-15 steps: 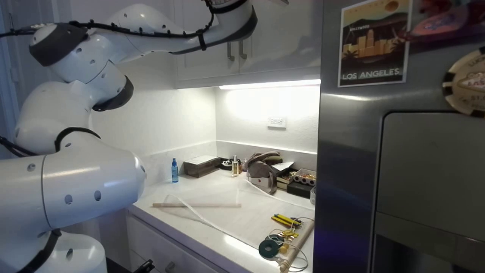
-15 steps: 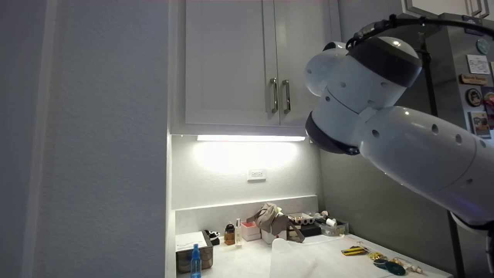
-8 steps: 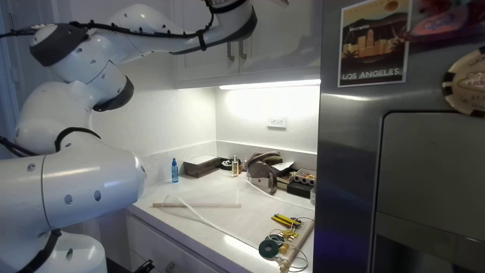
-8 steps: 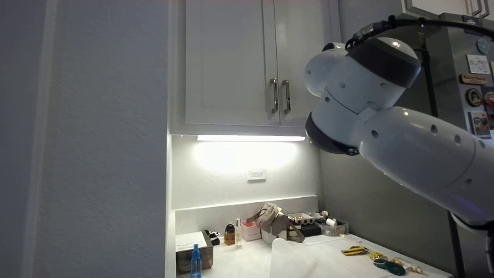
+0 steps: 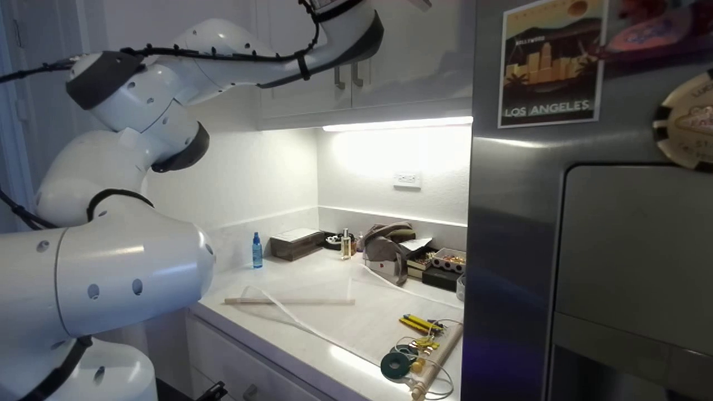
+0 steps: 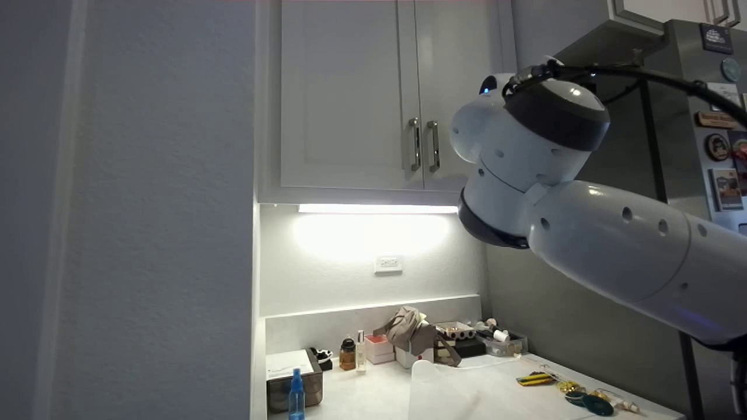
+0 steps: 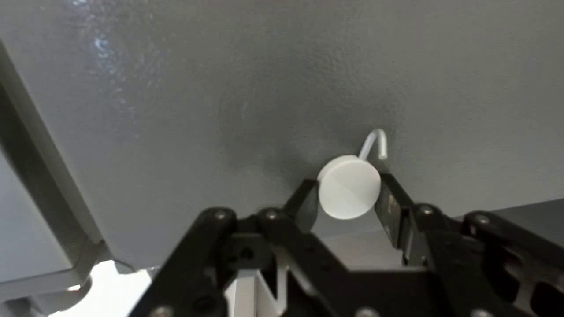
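Observation:
In the wrist view my gripper (image 7: 350, 187) has its two dark fingers on either side of a white round disc (image 7: 349, 189) with a bent metal hook (image 7: 381, 143) at its upper right. The fingertips touch the disc's opposite edges. Behind the disc is a flat grey surface (image 7: 246, 101) with a faint shine; I cannot tell whether the disc touches it. In an exterior view the arm (image 5: 239, 67) reaches high toward the upper cabinets. The arm also shows in an exterior view (image 6: 607, 227). The gripper itself is mostly out of frame or hidden in both exterior views.
Upper cabinets (image 5: 412, 67) and the steel refrigerator (image 5: 518, 234) flank the arm. On the counter are a blue spray bottle (image 5: 257, 252), a dark box (image 5: 295, 245), a brown cloth item (image 5: 384, 248), a wooden rod (image 5: 440, 359) and green discs (image 5: 395, 365).
The arm's elbow has come down a little and shifted toward the cabinets in both exterior views, mostly in the last half second. The counter items have not moved.

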{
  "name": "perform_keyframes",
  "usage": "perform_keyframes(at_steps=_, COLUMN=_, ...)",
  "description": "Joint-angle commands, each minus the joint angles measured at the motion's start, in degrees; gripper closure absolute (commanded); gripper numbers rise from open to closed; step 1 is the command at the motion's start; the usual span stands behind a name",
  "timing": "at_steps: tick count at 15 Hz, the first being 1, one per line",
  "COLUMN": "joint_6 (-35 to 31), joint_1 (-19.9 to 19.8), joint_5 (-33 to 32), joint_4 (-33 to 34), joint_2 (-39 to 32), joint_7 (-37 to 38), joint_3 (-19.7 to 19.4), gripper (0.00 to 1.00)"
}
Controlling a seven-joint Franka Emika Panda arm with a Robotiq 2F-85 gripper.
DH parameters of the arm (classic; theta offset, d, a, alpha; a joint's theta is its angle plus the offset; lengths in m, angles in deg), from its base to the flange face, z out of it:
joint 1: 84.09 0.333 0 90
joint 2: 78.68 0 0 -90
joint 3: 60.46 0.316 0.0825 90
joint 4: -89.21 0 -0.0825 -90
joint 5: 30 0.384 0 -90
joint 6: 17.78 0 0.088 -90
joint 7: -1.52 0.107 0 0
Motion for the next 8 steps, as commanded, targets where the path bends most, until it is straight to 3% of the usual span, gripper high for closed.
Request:
perform_keyframes(at_steps=1, joint_6=-0.21, joint_1=-5.41, joint_5=-2.56, joint_4=1.39, joint_2=1.69, joint_7=-2.43, joint_3=-2.09, gripper=0.85)
perform_keyframes(at_steps=8, joint_6=-2.07, joint_1=-8.76, joint_5=-3.15, joint_4=1.68, joint_2=3.18, joint_7=-8.77, joint_3=-1.72, gripper=0.85)
